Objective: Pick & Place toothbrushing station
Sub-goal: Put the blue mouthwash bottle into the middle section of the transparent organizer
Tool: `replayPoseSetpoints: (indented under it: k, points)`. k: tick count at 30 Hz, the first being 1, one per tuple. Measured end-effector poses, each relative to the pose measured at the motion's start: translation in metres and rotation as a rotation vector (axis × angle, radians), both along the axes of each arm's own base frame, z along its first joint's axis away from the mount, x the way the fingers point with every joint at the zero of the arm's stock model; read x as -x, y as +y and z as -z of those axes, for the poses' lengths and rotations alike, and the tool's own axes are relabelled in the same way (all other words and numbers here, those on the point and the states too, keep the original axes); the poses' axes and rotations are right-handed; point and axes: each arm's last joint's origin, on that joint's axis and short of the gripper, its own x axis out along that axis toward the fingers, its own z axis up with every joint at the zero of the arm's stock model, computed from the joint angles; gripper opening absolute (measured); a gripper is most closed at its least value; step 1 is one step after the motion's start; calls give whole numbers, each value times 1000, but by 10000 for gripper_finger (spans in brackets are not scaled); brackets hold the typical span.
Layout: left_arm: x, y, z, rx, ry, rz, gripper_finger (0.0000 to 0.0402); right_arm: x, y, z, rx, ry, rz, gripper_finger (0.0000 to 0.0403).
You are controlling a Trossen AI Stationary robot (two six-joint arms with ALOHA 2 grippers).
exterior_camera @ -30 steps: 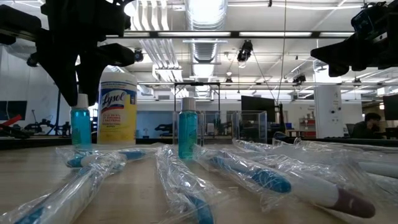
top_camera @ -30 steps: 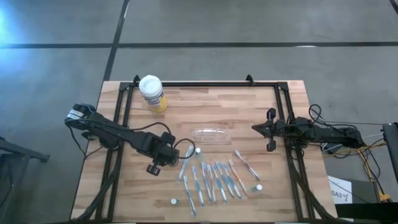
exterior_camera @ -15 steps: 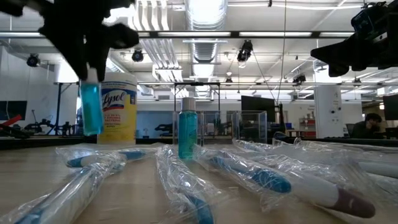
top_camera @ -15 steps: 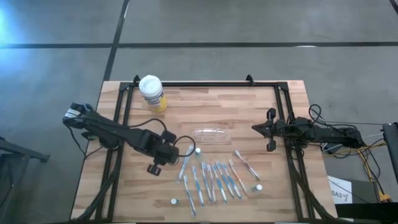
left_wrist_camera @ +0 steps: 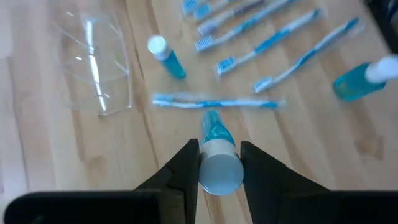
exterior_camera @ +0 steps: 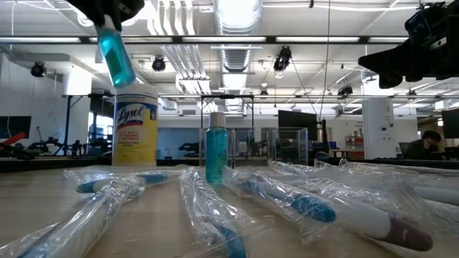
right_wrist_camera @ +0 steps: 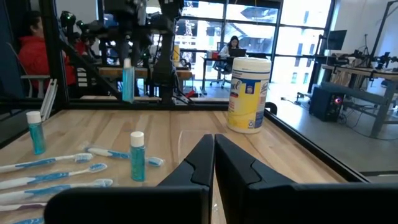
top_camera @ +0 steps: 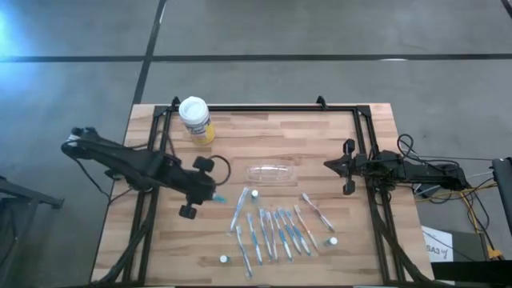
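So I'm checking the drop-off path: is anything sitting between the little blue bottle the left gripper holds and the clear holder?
Nothing visible. The left gripper holds the small blue bottle in the air; between it and the clear holder the high view shows only bare table. The toothbrushes lie nearer the front edge, off that line.

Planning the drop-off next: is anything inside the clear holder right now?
The clear holder looks empty; wood grain shows through it in the left wrist view. The left gripper holds a small blue bottle above the table. The toothbrushes lie outside it.
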Motion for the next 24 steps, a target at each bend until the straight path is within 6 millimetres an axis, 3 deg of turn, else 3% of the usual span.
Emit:
replayPoseSetpoints:
  k: [11,24]
  points:
    - [40,14,-30,100,-211,-59,96,0,0,0,0,0,0,8]
    - [84,30,2,219,-548,-63,99,0,0,0,0,-1,0,8]
